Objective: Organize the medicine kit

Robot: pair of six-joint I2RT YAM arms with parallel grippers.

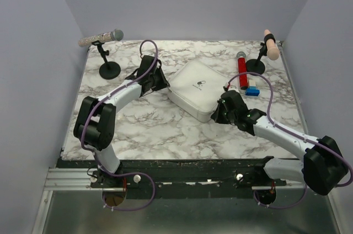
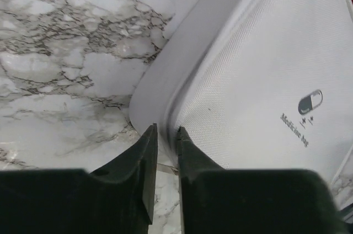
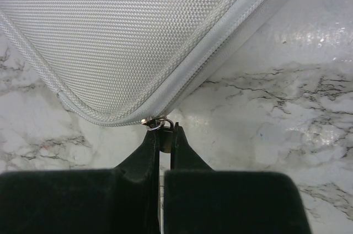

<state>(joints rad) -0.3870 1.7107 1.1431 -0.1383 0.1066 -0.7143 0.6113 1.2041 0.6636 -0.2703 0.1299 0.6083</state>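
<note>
Your right pincer [image 3: 165,132] pinched the medicine kit's [image 3: 138,35] zipper pull [image 3: 158,125]; your left pincer [image 2: 165,129] sat nearly closed at its corner.

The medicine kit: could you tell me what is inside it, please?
Nothing inside can be seen: the medicine kit lies closed with its lid up. Only the pill logo on the lid shows; the right hand pinches the zipper pull.

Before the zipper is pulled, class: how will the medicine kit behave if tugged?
The medicine kit has a woven, semi-stiff-looking shell, so probably keeps shape. Flat and broad on the smooth marble table, it likely slides, not tips. A tug at the zipper pull may drag it.
</note>
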